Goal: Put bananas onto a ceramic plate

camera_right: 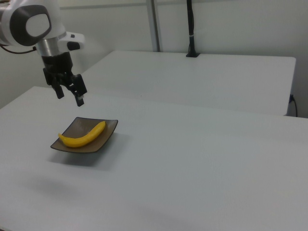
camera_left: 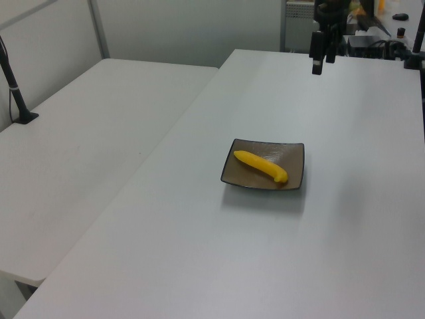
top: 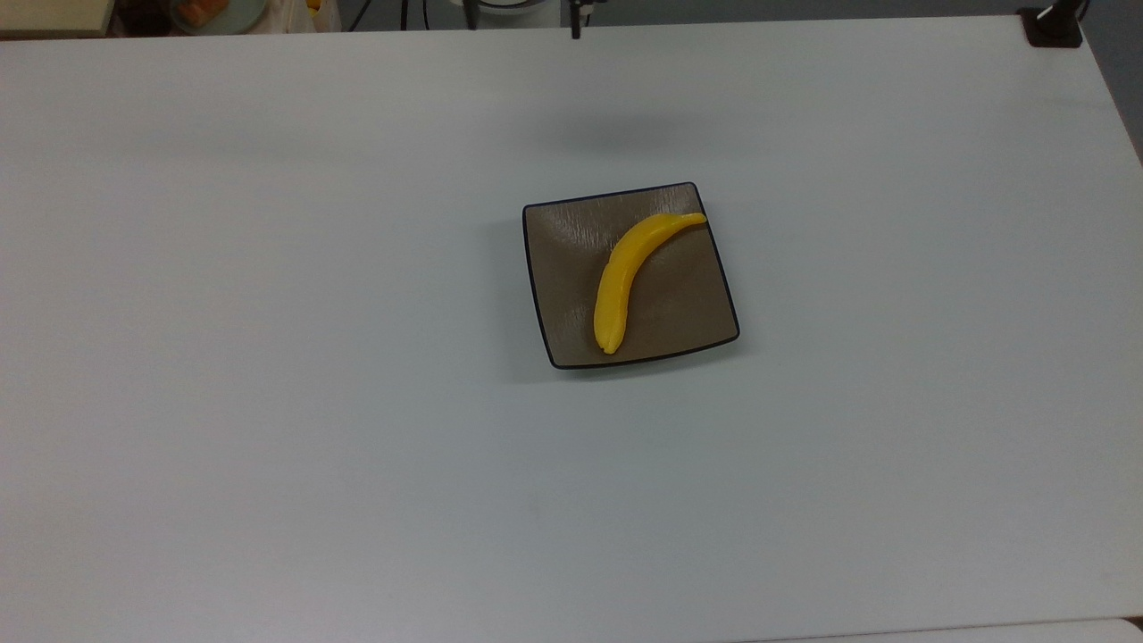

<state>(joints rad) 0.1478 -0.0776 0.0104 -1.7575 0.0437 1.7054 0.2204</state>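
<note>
A single bright-yellow banana (top: 619, 281) lies diagonally on the square grey-brown ceramic plate (top: 563, 295), its thin end at the top view's upper right corner of the plate. The left view shows the banana (camera_left: 261, 166) on the plate (camera_left: 295, 156); the right view shows the banana (camera_right: 84, 137) on the plate (camera_right: 79, 126) too. My gripper (camera_right: 70, 96) hangs open and empty well above the plate's far side. In the left view the gripper (camera_left: 322, 61) is high above the table, beyond the plate.
The plate sits mid-table on a wide white table (top: 268, 402). A second white table (camera_left: 86, 133) adjoins it. A black clamped post (top: 1054, 25) stands at the top view's upper right corner. Clutter (top: 214, 12) lies past the far edge.
</note>
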